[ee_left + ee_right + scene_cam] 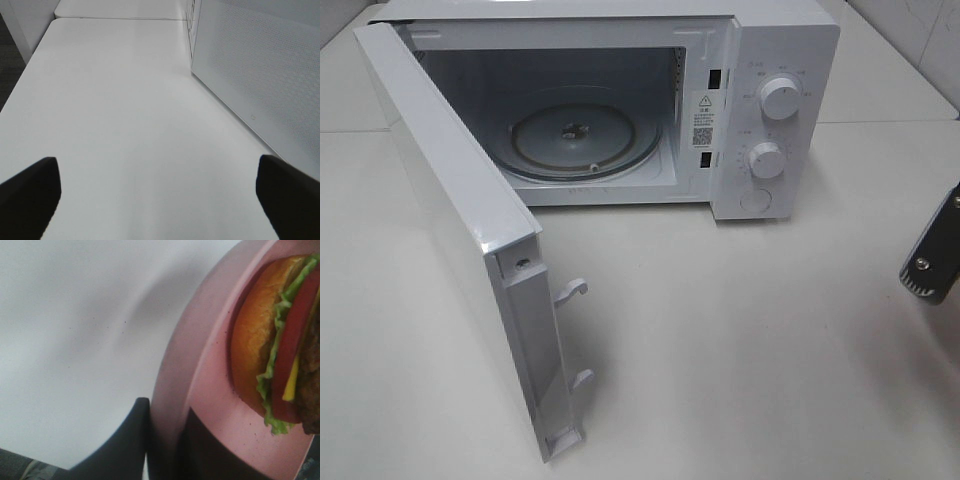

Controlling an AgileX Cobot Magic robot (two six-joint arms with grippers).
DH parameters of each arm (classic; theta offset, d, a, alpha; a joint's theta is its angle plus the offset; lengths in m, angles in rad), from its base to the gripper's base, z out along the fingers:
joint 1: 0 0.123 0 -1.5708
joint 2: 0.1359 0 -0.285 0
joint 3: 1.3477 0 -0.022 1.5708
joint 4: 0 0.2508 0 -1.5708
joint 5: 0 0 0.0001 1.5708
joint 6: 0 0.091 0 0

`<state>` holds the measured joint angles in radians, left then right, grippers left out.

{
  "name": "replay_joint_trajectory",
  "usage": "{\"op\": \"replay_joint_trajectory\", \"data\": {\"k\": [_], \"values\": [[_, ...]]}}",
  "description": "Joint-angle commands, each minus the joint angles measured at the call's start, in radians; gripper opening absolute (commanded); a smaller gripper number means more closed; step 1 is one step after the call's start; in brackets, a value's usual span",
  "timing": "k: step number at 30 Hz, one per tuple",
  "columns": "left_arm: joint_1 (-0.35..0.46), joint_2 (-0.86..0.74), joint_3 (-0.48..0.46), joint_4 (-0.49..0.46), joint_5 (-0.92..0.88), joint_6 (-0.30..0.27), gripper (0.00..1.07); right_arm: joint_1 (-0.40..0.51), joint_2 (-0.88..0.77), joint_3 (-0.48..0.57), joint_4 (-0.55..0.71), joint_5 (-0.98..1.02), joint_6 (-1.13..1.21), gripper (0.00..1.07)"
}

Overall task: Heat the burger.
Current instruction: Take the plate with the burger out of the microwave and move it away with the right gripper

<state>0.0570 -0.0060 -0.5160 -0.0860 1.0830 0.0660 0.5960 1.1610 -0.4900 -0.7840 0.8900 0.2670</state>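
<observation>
Exterior high: white microwave (pixel 620 100) on tabletop (pixel 750 340), door (pixel 470 240) swung open, only glass turntable (pixel 582 136) inside.
Left wrist: left fingers (pixel 30 192) spread wide, holding nothing.
Right wrist: right fingers (pixel 125 440) clamped on pink plate (pixel 200 390) rim; burger (pixel 280 340) on plate.

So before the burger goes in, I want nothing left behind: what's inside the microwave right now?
Inside the microwave only the round glass turntable shows, with nothing on it. The open door hides the cavity's left edge.
</observation>
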Motion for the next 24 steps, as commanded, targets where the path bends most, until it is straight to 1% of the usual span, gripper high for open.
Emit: {"op": "replay_joint_trajectory", "data": {"k": [1,5,12,13,14,16,24], "values": [[0.003,-0.001,0.001,-0.002,-0.014,-0.004,0.98,-0.006,0.031,-0.009,-0.065,0.024,0.079,0.03],[0.003,-0.001,0.001,-0.002,-0.014,-0.004,0.98,-0.006,0.117,-0.009,-0.066,0.065,0.211,0.04],[0.003,-0.001,0.001,-0.002,-0.014,-0.004,0.98,-0.006,0.218,-0.032,-0.066,0.071,0.364,0.05],[0.003,-0.001,0.001,-0.002,-0.014,-0.004,0.98,-0.019,0.247,-0.041,-0.066,0.07,0.418,0.05],[0.003,-0.001,0.001,-0.002,-0.014,-0.004,0.98,-0.019,0.247,-0.041,-0.066,0.07,0.418,0.05],[0.003,-0.001,0.001,-0.002,-0.014,-0.004,0.98,-0.061,0.316,-0.047,-0.065,0.068,0.501,0.05],[0.003,-0.001,0.001,-0.002,-0.014,-0.004,0.98,-0.113,0.396,-0.069,-0.065,0.055,0.533,0.05]]}}
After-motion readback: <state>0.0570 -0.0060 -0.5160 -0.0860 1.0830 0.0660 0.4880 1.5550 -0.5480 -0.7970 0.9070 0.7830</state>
